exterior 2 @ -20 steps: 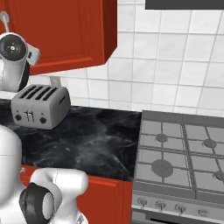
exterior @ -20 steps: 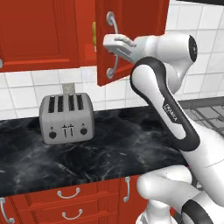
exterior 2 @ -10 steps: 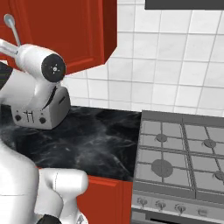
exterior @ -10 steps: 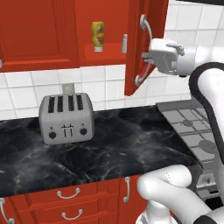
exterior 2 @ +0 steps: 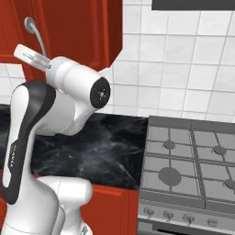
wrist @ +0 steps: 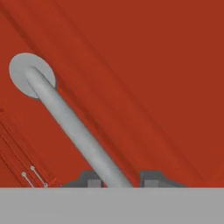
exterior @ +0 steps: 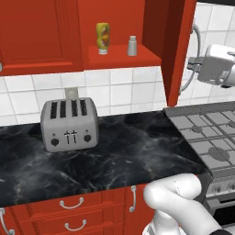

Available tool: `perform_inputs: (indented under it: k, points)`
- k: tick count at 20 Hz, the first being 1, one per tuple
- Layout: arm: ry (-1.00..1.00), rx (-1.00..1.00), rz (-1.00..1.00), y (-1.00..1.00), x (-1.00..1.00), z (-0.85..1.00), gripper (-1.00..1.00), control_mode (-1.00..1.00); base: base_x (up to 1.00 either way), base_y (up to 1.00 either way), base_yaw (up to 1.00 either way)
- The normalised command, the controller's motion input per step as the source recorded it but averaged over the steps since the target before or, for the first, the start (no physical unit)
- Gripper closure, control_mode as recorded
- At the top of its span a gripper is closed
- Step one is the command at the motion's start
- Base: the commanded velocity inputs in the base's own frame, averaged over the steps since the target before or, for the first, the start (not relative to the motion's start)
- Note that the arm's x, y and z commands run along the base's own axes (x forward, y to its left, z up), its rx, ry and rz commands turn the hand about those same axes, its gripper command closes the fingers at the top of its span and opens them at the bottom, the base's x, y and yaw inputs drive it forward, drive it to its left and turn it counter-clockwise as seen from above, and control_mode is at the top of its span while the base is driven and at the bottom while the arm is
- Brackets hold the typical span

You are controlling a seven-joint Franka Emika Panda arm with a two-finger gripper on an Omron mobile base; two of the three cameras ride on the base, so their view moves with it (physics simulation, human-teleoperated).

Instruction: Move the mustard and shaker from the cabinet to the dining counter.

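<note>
We have the cabinet (exterior: 114,55) standing with its right door (exterior: 176,46) swung wide, edge-on to us in the left base view. On the bare red shelf inside, the mustard (exterior: 103,38) stands upright, and the shaker (exterior: 132,46) stands upright to its right, near it but apart. Our gripper (wrist: 118,178) sits at the door's silver bar handle (wrist: 72,124); in the hand view the bar runs down between the two dark fingertips (wrist: 90,179), with the jaws narrow around it, though we cannot tell whether they press on it. Below, a grey four-slot toaster (exterior: 69,124) stands on the black marble counter (exterior: 124,156), and a gas stove (exterior: 206,137) lies to the right.
</note>
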Motion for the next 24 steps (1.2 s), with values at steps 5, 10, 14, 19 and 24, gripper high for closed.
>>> perform_inputs:
  k: [5,10,14,19,24]
  points:
    - [0.09,0.01,-0.01,-0.24,-0.45,-0.34,-1.0,-1.0,0.0,0.0,0.0]
    - [0.09,0.01,0.0,-0.08,-0.33,-0.44,-1.0,-1.0,0.0,0.0,0.0]
    - [0.09,-0.01,0.0,-0.04,-0.18,-0.59,-1.0,-1.0,0.0,0.0,0.0]
    - [0.08,-0.17,0.0,-0.04,-0.05,-0.64,-1.0,-1.0,0.0,0.0,0.0]
    - [0.02,-0.32,-0.01,-0.05,-0.03,-0.62,-1.0,-1.0,0.0,0.0,0.0]
